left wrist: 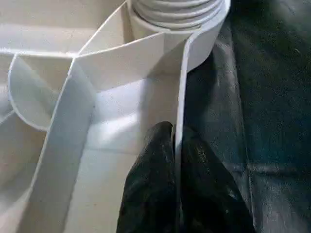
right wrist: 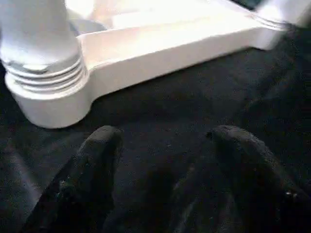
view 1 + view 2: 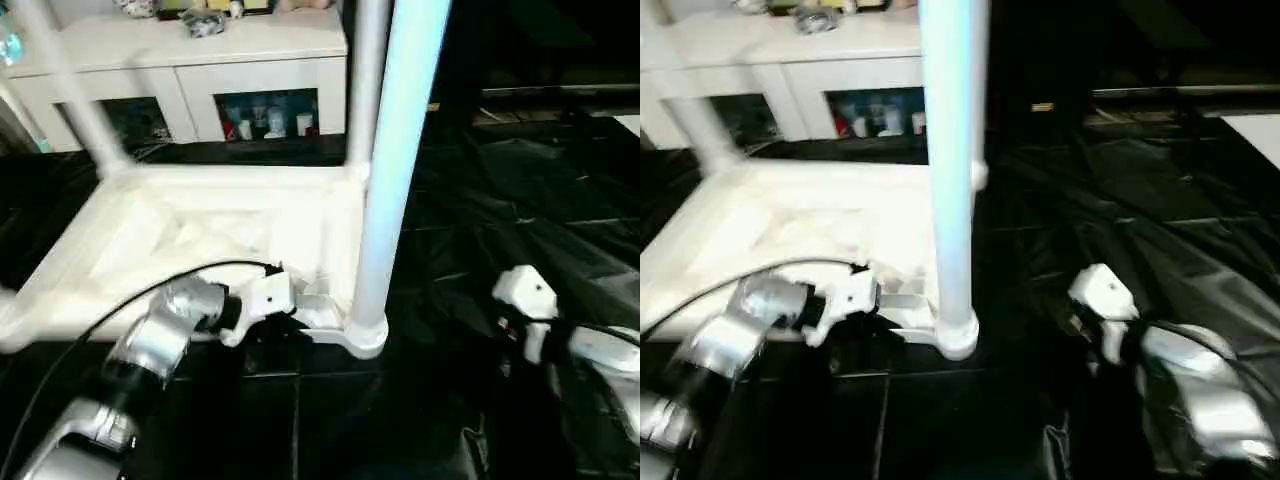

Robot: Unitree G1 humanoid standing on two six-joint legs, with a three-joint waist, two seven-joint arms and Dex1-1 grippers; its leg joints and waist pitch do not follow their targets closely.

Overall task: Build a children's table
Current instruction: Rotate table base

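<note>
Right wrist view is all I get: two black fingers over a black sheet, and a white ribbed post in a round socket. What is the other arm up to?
Observer: The left gripper is shut on the thin rim wall of the white plastic table top, which lies upside down. It grips close to that corner socket.
Operator: Is my post the only one?
Observer: No. Besides your long white round leg, a far right leg and a far left leg stand upright too.
Operator: And behind the table?
Observer: A white glass-door cabinet with small items inside.
</note>
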